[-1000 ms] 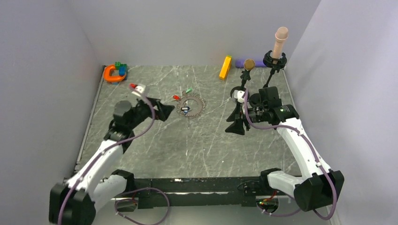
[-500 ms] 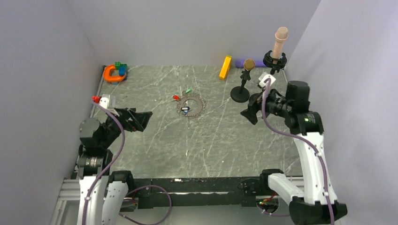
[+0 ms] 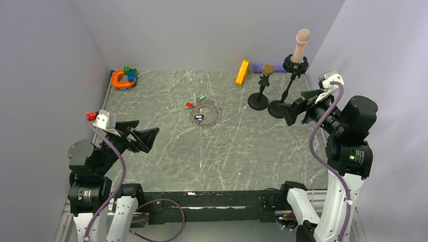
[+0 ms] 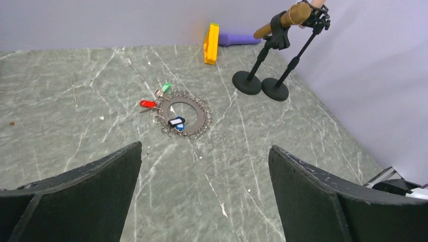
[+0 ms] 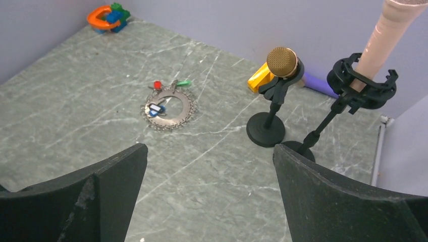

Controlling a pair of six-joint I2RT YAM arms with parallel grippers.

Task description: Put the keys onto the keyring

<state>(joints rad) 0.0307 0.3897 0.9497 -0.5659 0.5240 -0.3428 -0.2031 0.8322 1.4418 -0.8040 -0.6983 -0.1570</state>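
Pale lilac walls box in a grey marbled table, with an orange horseshoe toy in the corner at 10 o'clock, a yellow bar at 1 o'clock and two microphone stands at 2 o'clock. The keyring lies flat a little beyond the table's centre, toward 12 o'clock. Of the keys, the red one sits just outside its rim at 10 o'clock, the green one at 12 o'clock, and a blue-and-white one rests on the band at 7 o'clock. Whether any of them is actually threaded on is too fine to tell. The left gripper hangs at the table's 8 o'clock and the right gripper at 3 o'clock, both with jaws spread wide, holding nothing and well apart from the ring. This reads as a pull-back between or after threading attempts. If a key is loose, the next move calls for a return to the ring and a fine pinch on a tiny plastic head while the other arm steadies the ring. A second ago the left gripper sat just beside the ring at its 9 o'clock and the right gripper was near the front of the stands. Both have since retreated outward, while ring and keys lie unmoved.
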